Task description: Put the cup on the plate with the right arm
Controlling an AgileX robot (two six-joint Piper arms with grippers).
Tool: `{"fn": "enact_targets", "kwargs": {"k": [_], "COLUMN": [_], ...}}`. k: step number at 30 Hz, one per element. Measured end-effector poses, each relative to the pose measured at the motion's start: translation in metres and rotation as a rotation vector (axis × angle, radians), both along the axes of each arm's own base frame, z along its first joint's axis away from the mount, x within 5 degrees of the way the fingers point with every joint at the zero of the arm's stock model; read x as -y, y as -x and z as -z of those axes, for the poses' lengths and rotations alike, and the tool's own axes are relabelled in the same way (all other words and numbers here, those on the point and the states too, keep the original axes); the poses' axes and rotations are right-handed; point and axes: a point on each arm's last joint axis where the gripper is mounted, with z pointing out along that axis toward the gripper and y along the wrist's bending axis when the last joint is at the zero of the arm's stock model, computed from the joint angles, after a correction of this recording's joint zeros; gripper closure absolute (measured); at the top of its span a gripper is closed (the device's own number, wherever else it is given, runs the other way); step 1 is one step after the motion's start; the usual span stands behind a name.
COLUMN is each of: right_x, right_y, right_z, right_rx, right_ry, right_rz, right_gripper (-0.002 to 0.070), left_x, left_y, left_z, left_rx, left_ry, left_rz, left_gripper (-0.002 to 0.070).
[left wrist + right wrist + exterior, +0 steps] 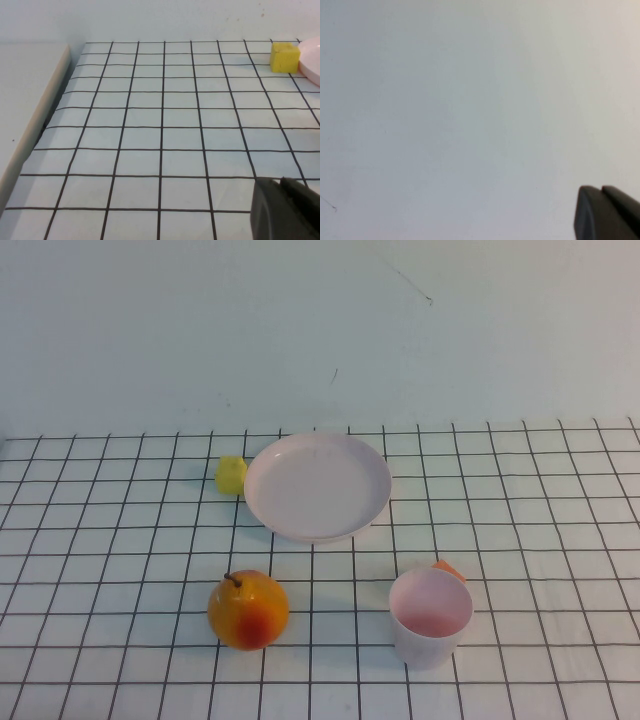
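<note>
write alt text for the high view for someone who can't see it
A pale pink cup stands upright and empty on a black-gridded white table, apart from the empty pink plate farther back. An orange-yellow fruit sits to the cup's left, a yellow cube is beside the plate's left rim, and an orange cube peeks out behind the cup. Neither end effector appears.

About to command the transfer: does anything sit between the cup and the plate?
Nothing visible. Bare grid cloth separates the cup from the plate. The orange cube touches the cup's far right side, off that line; both end effectors are outside the high view.
</note>
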Motion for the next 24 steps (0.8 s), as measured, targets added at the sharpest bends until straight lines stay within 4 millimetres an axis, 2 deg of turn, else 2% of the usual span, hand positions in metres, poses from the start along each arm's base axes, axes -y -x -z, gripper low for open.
{"fn": "enact_targets", "kwargs": {"k": [14,24], "right_x": [-0.002,-0.002], "right_y": [-0.004,-0.005], "right_z": [0.013,0.015], "right_rx": [-0.142,-0.166], "right_ry": [-0.087,-0.091], "right_rz": [-0.047,-0.054], "right_gripper": [0.0678,0.0678], "left_x": [0.000,0.000], "left_y": [0.000,0.000], "left_z": [0.000,0.000], "left_rx": [0.000,0.000], "left_ry": [0.000,0.000], "left_rz": [0.000,0.000], "left_gripper": [0.0678,0.0678]}}
